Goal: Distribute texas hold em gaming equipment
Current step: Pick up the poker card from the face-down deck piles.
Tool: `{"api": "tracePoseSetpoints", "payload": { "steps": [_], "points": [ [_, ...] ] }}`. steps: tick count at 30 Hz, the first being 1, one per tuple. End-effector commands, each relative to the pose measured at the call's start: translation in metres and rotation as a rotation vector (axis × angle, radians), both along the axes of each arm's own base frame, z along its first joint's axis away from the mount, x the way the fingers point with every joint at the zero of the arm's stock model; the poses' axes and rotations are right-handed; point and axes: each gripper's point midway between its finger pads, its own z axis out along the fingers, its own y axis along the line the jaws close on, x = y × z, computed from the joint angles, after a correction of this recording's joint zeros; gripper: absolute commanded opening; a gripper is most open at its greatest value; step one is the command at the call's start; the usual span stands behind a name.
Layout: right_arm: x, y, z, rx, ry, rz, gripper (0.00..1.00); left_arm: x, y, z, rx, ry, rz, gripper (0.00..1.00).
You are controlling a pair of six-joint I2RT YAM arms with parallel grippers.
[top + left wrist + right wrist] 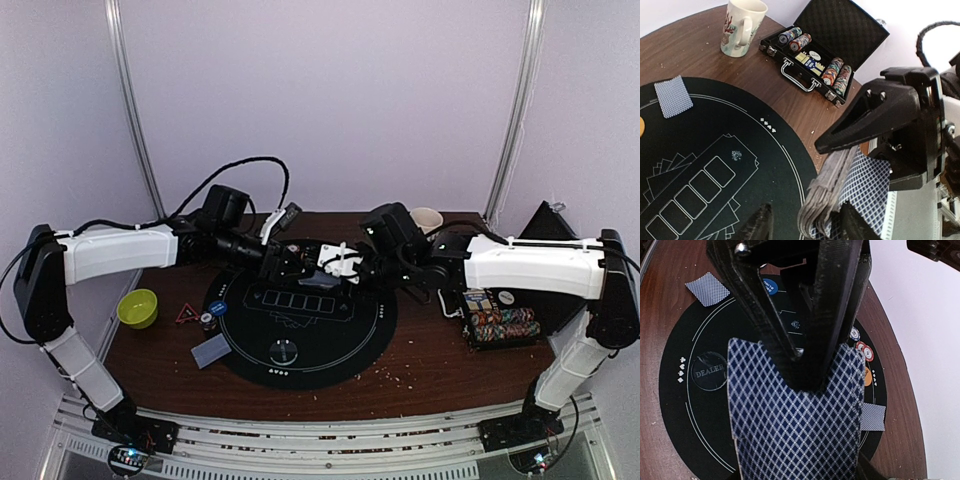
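Your right gripper is pinching the deck of cards through its thickness, held in the air over the 12 o'clock edge of the round black mat. The blue diamond backs face the right wrist camera.

Your left gripper meets it there from the 9 o'clock side. Its jaws are spread and straddle the deck's end. One fingertip stands clear of the cards. You cannot tell whether the other one touches them.

One loose card lies face down at about 8 o'clock, on the mat's rim. The clear Dealer disc sits inside the mat at 6 o'clock, and a blue disc lies near 9 o'clock.

The striped chips are stacked in the open black case, off the mat at 3 o'clock. A mug stands at 1 o'clock.
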Motion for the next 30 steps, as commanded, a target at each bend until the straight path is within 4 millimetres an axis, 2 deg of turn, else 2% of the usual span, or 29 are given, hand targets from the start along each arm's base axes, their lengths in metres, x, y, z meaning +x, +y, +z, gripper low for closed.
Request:
{"api": "tracePoseSetpoints", "payload": {
  "steps": [1,8,12,16,19,21,24,30],
  "points": [
    [0.002,0.008,0.01,0.034,-0.019,0.007,0.47,0.004,-0.001,0.007,-0.05,-0.002,0.026,0.41],
    [0.003,0.007,0.008,0.027,-0.027,0.001,0.47,-0.002,0.006,-0.001,-0.017,0.015,0.037,0.29],
    [0.005,0.005,0.006,0.019,-0.031,-0.005,0.47,-0.005,0.011,0.005,-0.008,-0.002,0.043,0.3],
    [0.005,0.007,0.007,0.023,-0.03,-0.005,0.47,-0.003,0.016,0.009,0.006,-0.024,0.067,0.38],
    [0.005,0.007,0.007,0.025,-0.03,-0.005,0.47,-0.005,0.015,0.012,0.002,-0.016,0.052,0.37],
    [0.006,0.007,0.007,0.024,-0.032,-0.006,0.47,-0.005,0.015,0.013,0.005,-0.011,0.05,0.32],
    [0.006,0.007,0.006,0.022,-0.032,-0.009,0.47,-0.007,0.015,0.018,-0.006,-0.015,0.047,0.18],
    [0.006,0.006,0.005,0.017,-0.033,-0.012,0.47,-0.015,0.013,0.025,-0.036,-0.003,0.008,0.0]
  ]
}}
